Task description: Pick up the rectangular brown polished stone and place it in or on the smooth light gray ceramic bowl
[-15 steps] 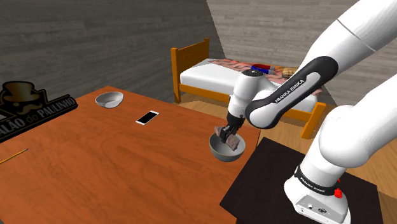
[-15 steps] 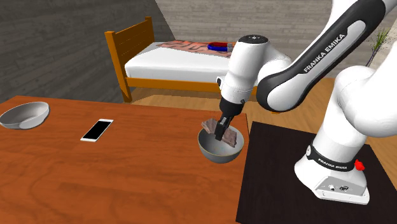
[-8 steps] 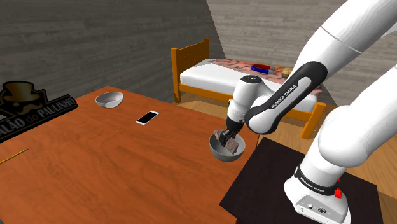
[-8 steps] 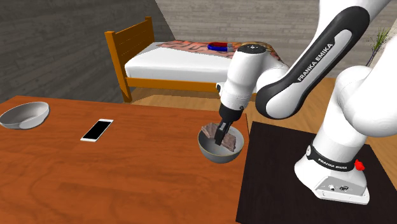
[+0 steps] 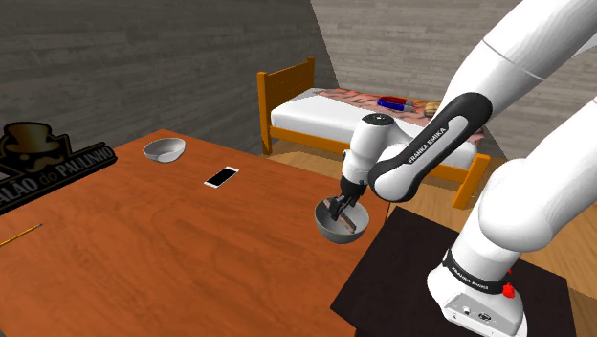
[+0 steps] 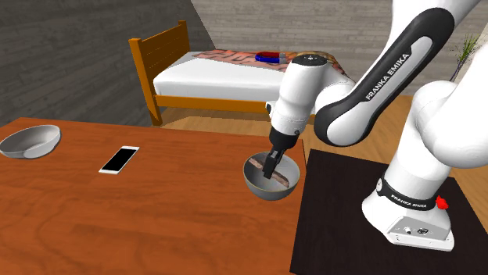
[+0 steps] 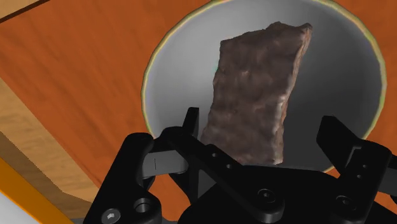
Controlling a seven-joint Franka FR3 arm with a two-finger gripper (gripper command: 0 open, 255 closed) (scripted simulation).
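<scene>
The brown stone (image 7: pixel 261 95) lies inside the grey bowl (image 7: pixel 162 63), which sits near the edge of the surface (image 6: pixel 156 226) beside the black stand (image 6: pixel 336 226). The black gripper (image 7: pixel 261 121) hangs over it, fingers spread to either side. "FRANKA EMIKA" runs along the arm (image 6: pixel 389 72). A sign (image 5: pixel 53 170) at the shoulder view's left reads in part "do PAULINHO". A phone (image 6: pixel 119 159) and a second bowl (image 6: pixel 30 142) lie well apart.

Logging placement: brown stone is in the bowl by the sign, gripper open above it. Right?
No: the brown stone lies in the grey bowl at the table edge beside the stand, as the shoulder view shows. Gripper is open above it.
</scene>
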